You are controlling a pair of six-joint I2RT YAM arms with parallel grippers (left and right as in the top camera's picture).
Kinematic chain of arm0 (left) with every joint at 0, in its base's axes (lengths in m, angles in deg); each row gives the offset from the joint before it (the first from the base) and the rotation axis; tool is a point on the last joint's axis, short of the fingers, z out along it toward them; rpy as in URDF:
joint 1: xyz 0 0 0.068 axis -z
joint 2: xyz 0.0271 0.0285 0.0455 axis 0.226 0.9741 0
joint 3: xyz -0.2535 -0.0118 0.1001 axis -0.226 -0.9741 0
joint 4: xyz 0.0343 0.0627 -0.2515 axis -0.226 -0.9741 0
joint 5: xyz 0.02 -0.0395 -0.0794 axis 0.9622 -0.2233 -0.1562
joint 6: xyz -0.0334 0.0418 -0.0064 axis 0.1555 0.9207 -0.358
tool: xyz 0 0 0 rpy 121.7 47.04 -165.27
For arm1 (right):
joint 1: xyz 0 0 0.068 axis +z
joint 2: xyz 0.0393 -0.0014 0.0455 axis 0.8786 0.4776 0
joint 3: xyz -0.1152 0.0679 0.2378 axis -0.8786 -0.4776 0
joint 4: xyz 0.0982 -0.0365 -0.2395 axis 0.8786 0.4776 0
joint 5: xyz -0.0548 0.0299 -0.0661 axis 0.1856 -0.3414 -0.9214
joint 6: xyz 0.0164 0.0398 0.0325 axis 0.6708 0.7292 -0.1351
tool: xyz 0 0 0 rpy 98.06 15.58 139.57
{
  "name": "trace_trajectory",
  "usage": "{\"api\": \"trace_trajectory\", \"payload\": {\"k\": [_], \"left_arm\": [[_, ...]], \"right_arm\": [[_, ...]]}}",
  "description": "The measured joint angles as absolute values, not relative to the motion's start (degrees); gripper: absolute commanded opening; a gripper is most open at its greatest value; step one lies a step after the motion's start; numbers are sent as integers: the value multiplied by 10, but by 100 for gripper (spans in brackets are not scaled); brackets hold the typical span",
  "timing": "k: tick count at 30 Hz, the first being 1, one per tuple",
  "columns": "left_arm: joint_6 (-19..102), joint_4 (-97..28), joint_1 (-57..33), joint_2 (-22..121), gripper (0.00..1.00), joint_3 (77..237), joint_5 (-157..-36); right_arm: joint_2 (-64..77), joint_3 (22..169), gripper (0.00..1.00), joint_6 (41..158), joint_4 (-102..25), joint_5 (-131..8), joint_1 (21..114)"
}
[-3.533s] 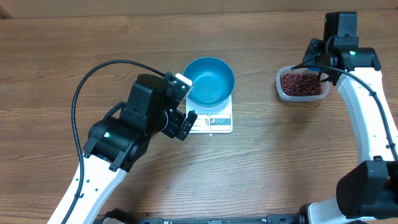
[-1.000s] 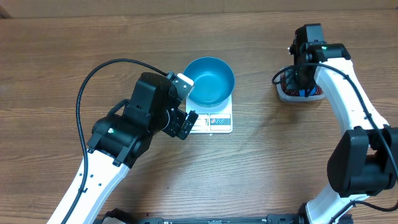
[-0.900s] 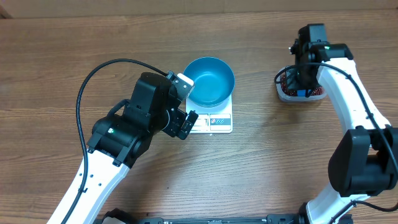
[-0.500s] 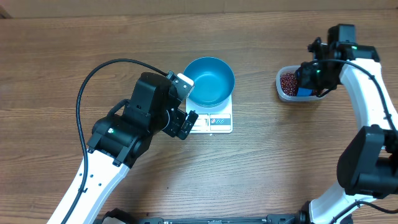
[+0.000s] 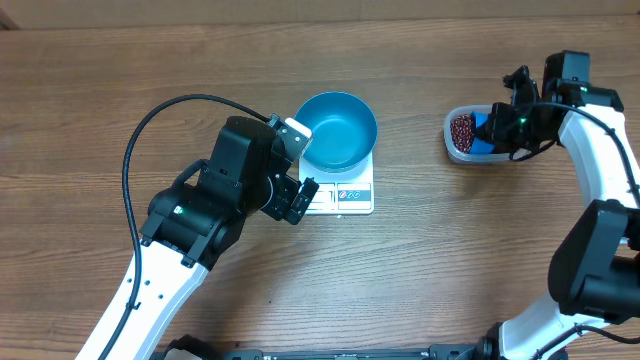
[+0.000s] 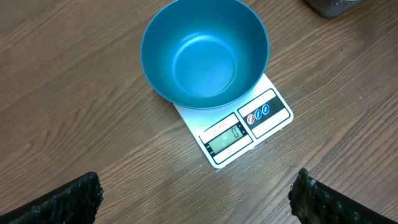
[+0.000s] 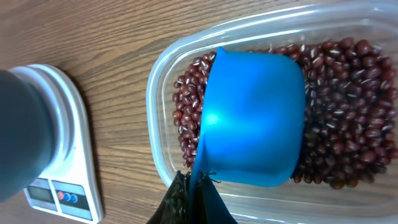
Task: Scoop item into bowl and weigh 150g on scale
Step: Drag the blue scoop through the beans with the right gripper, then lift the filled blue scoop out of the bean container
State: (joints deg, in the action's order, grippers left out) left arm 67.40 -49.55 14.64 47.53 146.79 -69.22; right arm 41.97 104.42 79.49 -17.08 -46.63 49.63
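So the left tool [image 6: 199, 200] was wide open, nothing in it, just hanging over the table [image 5: 450, 260]. The blue bowl [image 6: 249, 37] was right out in front of it, sitting on the white scale [image 6: 252, 121]. The scale's front panel poked out from under the bowl on the side nearer the tool, and the display showed a zero. The bowl looked totally empty, not a single bean inside.

The right tool [image 7: 193, 202] was clenched on the thin handle end of the blue scoop [image 7: 252, 118]. The scoop's cup was just ahead of its fingertips, down inside the clear plastic tub [image 7: 155, 93] and lying on the red-brown beans [image 7: 348, 93]. All the beans I could see were in that tub, packed around the scoop on both sides. The scoop had its smooth blue side facing the wrist camera, so I couldn't tell if it had picked anything up. From the right tool, the scale and bowl were well off to one side, nowhere near the tub.
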Motion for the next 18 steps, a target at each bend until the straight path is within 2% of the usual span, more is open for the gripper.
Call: {"api": "trace_trajectory", "payload": {"k": [18], "left_arm": [[674, -496, 146, 475, 100, 1468, -692]], "right_arm": [[425, 1027, 4, 816, -171, -374, 415]]}}
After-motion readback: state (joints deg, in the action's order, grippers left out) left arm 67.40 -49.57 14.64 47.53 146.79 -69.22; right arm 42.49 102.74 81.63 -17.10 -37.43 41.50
